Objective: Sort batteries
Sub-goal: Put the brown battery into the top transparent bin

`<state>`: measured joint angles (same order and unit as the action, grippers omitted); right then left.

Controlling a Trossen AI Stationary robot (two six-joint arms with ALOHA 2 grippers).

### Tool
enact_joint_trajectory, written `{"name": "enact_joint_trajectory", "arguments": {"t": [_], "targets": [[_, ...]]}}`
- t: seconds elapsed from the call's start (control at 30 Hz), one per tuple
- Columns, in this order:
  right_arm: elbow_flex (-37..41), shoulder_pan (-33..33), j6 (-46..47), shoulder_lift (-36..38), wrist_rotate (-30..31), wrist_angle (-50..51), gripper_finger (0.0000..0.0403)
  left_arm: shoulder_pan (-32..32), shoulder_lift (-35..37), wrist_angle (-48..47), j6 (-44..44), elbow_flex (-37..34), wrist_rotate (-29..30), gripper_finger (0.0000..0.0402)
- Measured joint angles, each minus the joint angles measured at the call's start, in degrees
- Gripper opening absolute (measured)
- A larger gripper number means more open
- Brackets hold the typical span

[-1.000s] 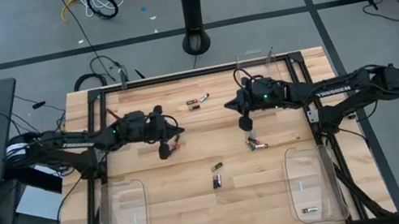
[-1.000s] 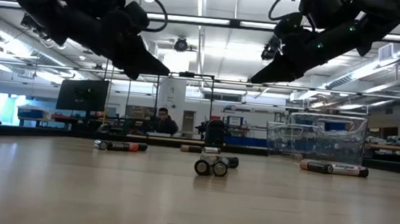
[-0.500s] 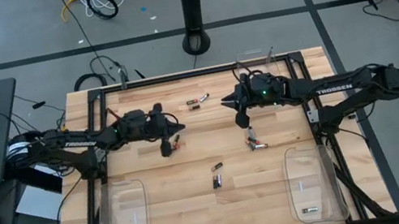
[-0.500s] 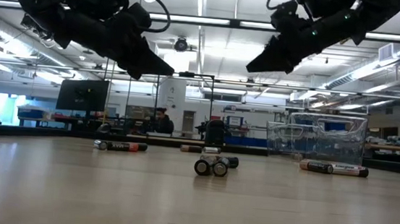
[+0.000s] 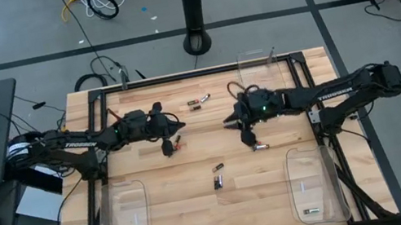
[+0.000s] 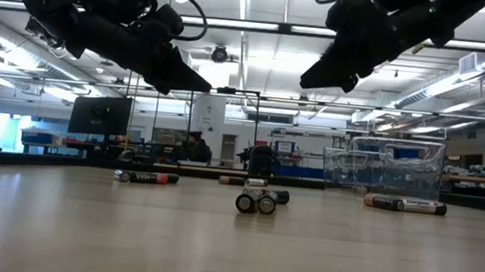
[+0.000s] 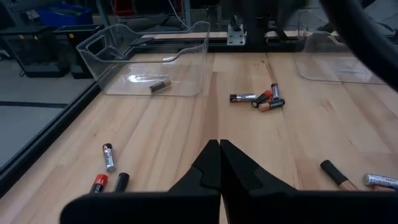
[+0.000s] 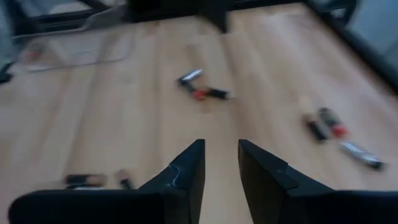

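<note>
Left gripper: raised over the far left part of the table; in its wrist view the fingers are pressed together with nothing between them.
Right gripper: raised over the far middle of the table, tips pointing toward the left arm; its wrist view shows the fingers parted by a narrow gap, empty.
Loose batteries: three near the far edge, a small group just beside the left gripper, a group just nearer the front than the right gripper, three near the table centre.
Sorted batteries: one lies in the left tray at its near end, one in the right tray at its near end.
Step in hand: judged as an approach; neither arm holds a cell and most are unsorted.
Risk, arm clash: the two gripper tips face each other over the same far strip. If both go for the far group, they may collide.
Risk, failed pick: the left fingers must open before descending, or they will push a cell away.
Risk, rolling: the cells are round and small. An off-centre pinch could send one toward the table edge.
Risk, double pick: cells in the right-hand group lie close together, so a wide grasp could take two of different kinds.
</note>
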<state>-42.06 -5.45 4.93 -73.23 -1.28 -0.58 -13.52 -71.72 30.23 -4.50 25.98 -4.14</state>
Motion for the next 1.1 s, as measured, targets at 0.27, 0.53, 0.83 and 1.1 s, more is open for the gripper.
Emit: {"name": "enact_joint_trajectory", "arguments": {"t": [0.27,0.53,0.83,1.1], "targets": [[0.0,7.0,7.3,-1.2,2.3,3.0,0.0122,0.0,0.0,-0.3,0.3,0.0,0.0,0.0002],[0.0,8.8,25.7,-2.4,3.2,20.4,0.0124,0.0,0.0,-0.6,2.0,0.0,0.0,0.0009],[0.0,9.3,39.0,-6.5,3.4,27.9,0.0124,0.1,0.0,-0.2,1.9,0.0,0.0,0.0009],[0.0,9.9,42.0,-10.8,3.2,27.6,0.0124,0.1,0.0,-0.5,1.8,0.0,0.0,0.0009]]}}
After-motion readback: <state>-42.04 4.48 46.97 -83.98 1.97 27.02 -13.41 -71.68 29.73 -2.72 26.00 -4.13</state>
